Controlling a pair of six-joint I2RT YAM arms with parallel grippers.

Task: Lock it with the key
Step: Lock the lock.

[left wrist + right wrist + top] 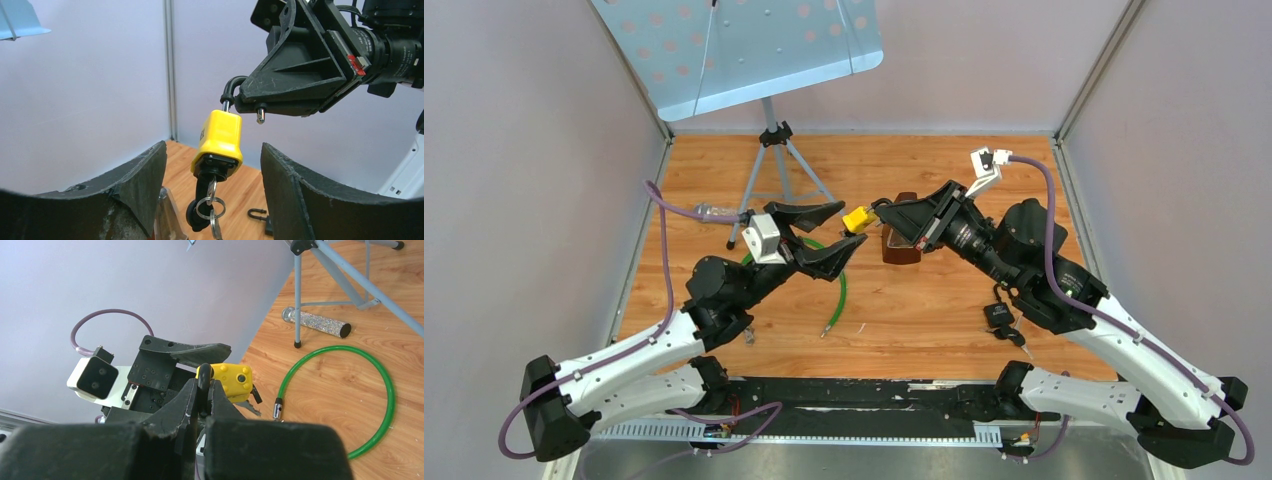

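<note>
A yellow padlock [857, 218] [220, 137] [231, 379] hangs in mid-air over the table. My right gripper [886, 212] [202, 386] is shut on its black shackle [230, 90], which stands open with one free leg [260, 115] showing. A key [211, 192] with a black head sits in the keyhole at the lock's bottom, with a ring and a second key hanging from it. My left gripper [836, 232] [212, 175] is open, its fingers [142, 182] on either side of the lock's lower end and the key, touching neither.
A green cable loop [837, 290] [345, 390] lies on the wooden table. A tripod [774, 165] with a blue panel stands at the back left, a glittery tube [315, 322] beside its leg. A brown block [902, 245] sits under the right gripper. Another small black padlock [1001, 318] [262, 217] lies near the right arm.
</note>
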